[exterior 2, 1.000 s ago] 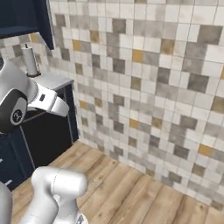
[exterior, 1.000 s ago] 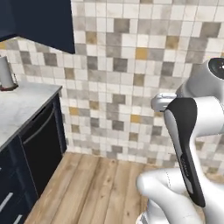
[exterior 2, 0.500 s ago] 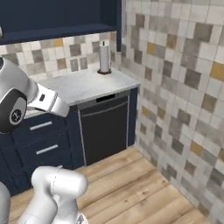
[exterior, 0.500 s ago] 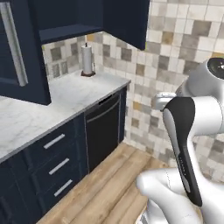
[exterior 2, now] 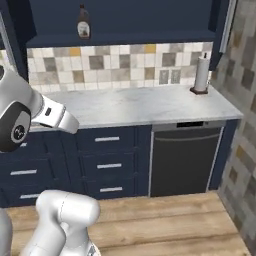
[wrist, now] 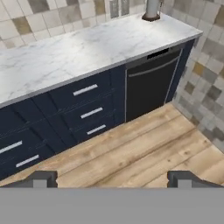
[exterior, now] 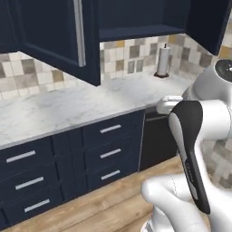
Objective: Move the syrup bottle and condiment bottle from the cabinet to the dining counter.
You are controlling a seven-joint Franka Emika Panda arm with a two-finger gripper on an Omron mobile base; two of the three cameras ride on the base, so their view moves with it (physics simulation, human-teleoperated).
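Your gripper [wrist: 111, 180] is spread wide with nothing between the tips, just hanging over the wood floor [wrist: 144, 148] and looking down at the navy drawers [wrist: 83, 111] and the dishwasher [wrist: 151, 83]. So nothing is grabbed yet, and you're at the approach-the-cabinet stage.

The good news is that the cabinet [exterior 2: 150, 20] is open and the syrup bottle [exterior 2: 83, 22] is standing upright on its shelf, toward the left end, right above the tiled backsplash. In the left base view you can see the open cabinet door [exterior: 59, 36] swung out with its long silver handle [exterior: 79, 31] facing you. I can't see the condiment bottle, and the dining counter isn't in front of you right now either.

Here's how I'd do it. The arm is tucked low and the bottle sits high, so get the base squared up under that left part of the shelf first, instead of reaching diagonally. Lift the hand clear of the marble worktop [exterior 2: 145, 105] before going forward, and watch that open door on the way up, since it sticks out a fair bit. Come at the bottle level, with the jaws either side of the wide body rather than the neck. It could tip if you nudge it. The paper towel roll [exterior 2: 201, 74] is well off to the right, so it shouldn't bother you.
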